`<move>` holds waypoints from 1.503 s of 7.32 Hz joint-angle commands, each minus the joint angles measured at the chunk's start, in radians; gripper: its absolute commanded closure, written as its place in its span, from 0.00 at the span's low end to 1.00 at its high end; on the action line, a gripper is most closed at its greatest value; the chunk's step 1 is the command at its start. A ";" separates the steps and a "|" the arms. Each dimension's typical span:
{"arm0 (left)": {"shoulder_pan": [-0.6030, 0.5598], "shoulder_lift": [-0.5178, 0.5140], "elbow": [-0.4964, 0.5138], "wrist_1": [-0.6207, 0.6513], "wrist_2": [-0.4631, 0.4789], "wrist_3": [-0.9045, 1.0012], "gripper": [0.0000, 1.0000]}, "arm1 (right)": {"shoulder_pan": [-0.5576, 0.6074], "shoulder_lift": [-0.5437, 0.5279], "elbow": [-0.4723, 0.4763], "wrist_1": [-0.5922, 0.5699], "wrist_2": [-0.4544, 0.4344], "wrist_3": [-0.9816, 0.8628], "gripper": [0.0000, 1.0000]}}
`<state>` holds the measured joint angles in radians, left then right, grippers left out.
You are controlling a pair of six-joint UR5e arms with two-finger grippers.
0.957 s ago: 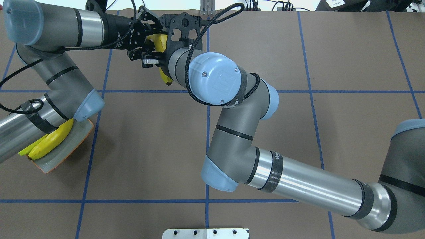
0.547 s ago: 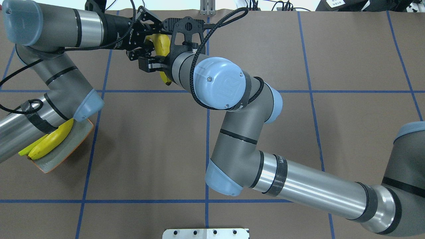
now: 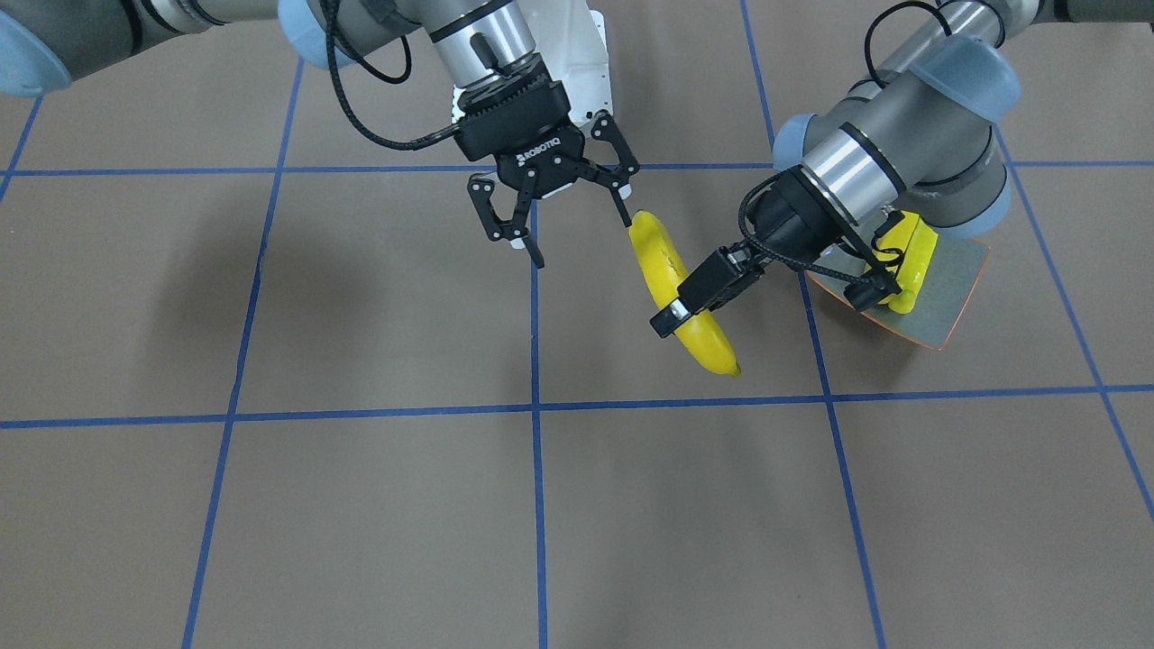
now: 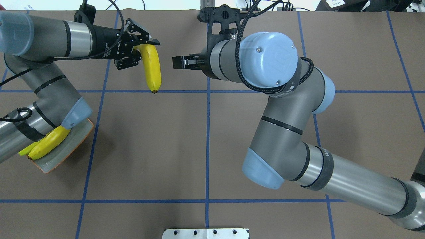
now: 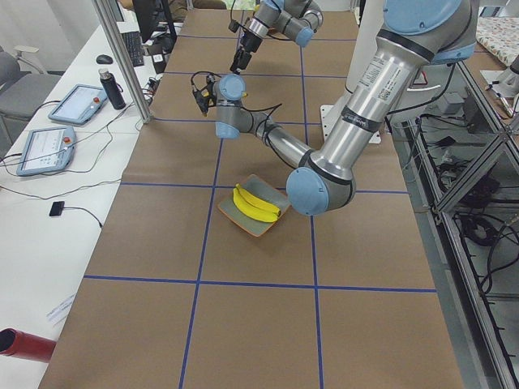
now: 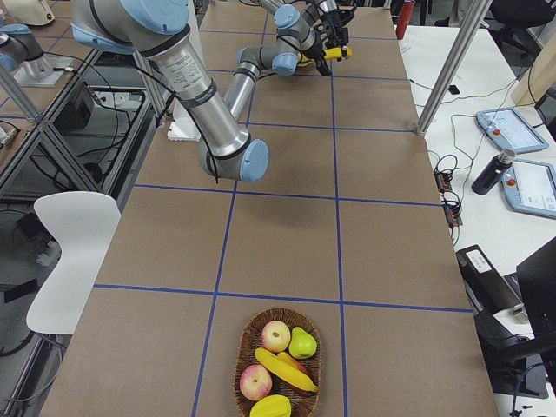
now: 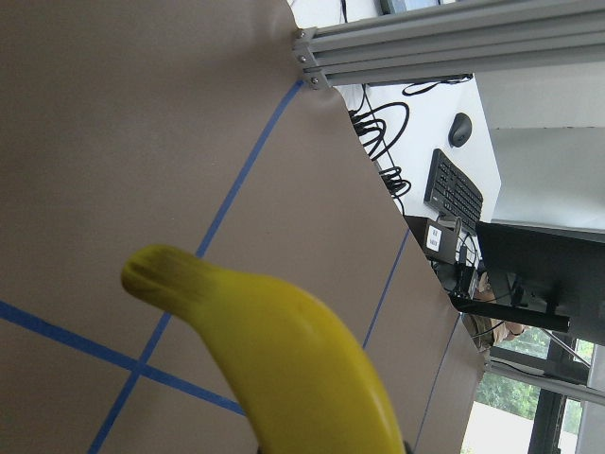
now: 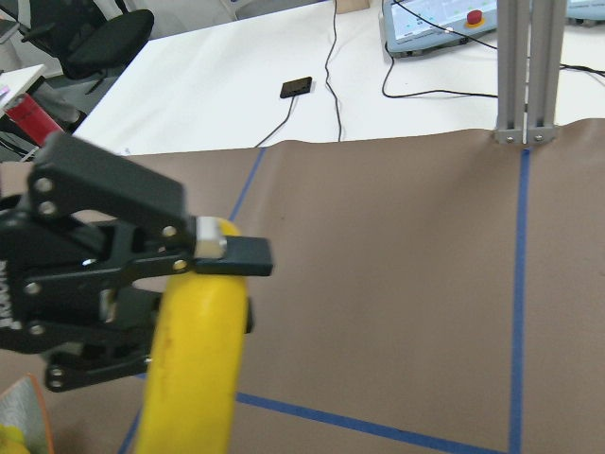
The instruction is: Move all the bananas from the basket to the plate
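A yellow banana (image 4: 153,68) hangs above the table's far middle, with my left gripper (image 4: 145,52) shut on its upper end; the front view shows the same banana (image 3: 669,266) and left gripper (image 3: 690,306). My right gripper (image 3: 581,242) stands open and empty a short way from the banana. Two bananas (image 4: 46,144) lie on the grey plate (image 4: 77,141) under my left arm's elbow. The basket (image 6: 246,347) at the table's other end holds another banana (image 6: 287,369). The right wrist view shows the held banana (image 8: 194,378) close up.
The basket also holds two apples (image 6: 275,334), a green pear (image 6: 301,344) and another yellow fruit (image 6: 271,406). A white mounting plate (image 4: 206,233) sits at the table's near edge. Blue tape lines cross the brown table top.
My right gripper has let go of the banana and pulled back to the right. My left gripper keeps the banana and has shifted slightly left with it.
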<state>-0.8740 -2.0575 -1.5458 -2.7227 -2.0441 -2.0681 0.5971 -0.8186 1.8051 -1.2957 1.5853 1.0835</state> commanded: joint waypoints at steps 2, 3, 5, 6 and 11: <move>0.006 0.300 -0.140 0.011 -0.004 0.234 1.00 | 0.163 -0.143 0.019 -0.028 0.154 -0.138 0.00; 0.007 0.398 -0.173 0.011 -0.004 0.349 1.00 | 0.206 -0.181 0.017 -0.048 0.179 -0.221 0.00; 0.023 0.553 -0.213 0.011 -0.004 0.591 1.00 | 0.280 -0.233 0.014 -0.077 0.220 -0.359 0.00; 0.038 0.600 -0.243 0.011 -0.004 0.662 1.00 | 0.289 -0.237 0.013 -0.077 0.223 -0.372 0.00; 0.078 0.671 -0.249 0.015 0.002 0.940 0.98 | 0.291 -0.235 0.008 -0.073 0.220 -0.372 0.00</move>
<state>-0.7979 -1.3902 -1.7981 -2.7094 -2.0427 -1.1742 0.8879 -1.0541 1.8149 -1.3701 1.8057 0.7120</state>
